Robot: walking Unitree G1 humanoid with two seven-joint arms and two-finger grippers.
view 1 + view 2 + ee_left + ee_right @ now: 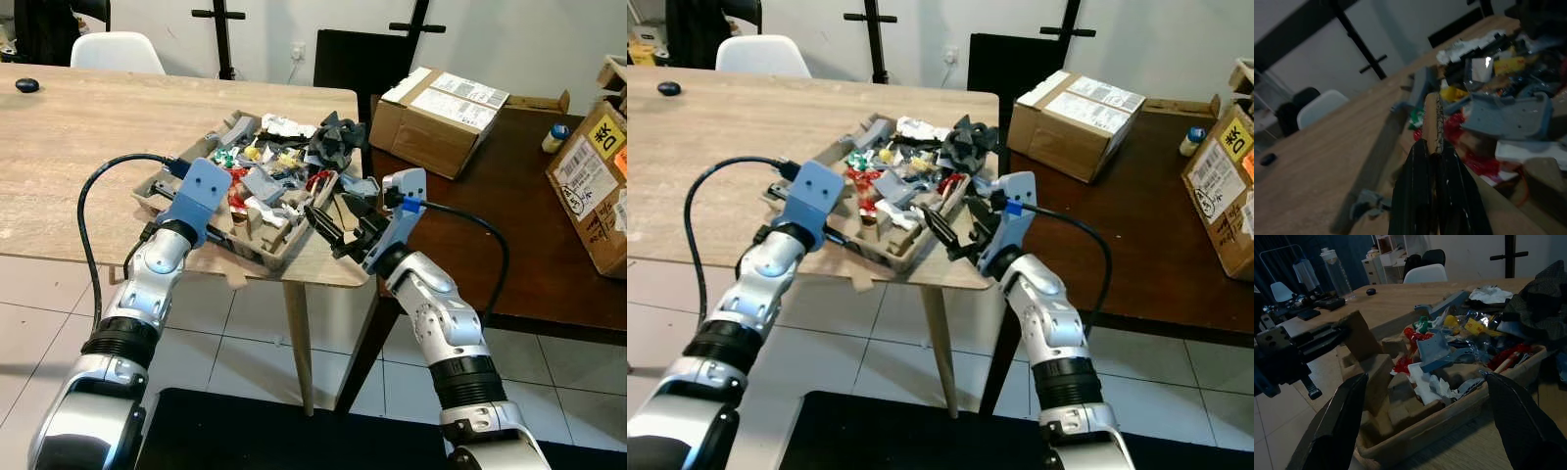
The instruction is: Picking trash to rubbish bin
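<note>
Trash [284,162] sits heaped in a cardboard pulp tray [279,245] at the desk [88,137] corner, left pincer [1436,147] clenched on a piece of cardboard above it, right pincer [338,230] released beside it (binning under way, I judge).

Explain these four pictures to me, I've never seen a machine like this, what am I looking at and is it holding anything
This is a humanoid robot with two silver arms. The two wide pictures come from a stereo camera on its head, looking down; the two dim ones come from cameras on its wrists, looking along the black fingers. On the wooden table sits a cardboard tray piled with mixed trash. The left end effector is shut on a piece of brown cardboard, held over the tray. The right end effector is open, its fingers spread before the tray's right corner, holding nothing. Cardboard boxes stand on a dark table to the right.
</note>
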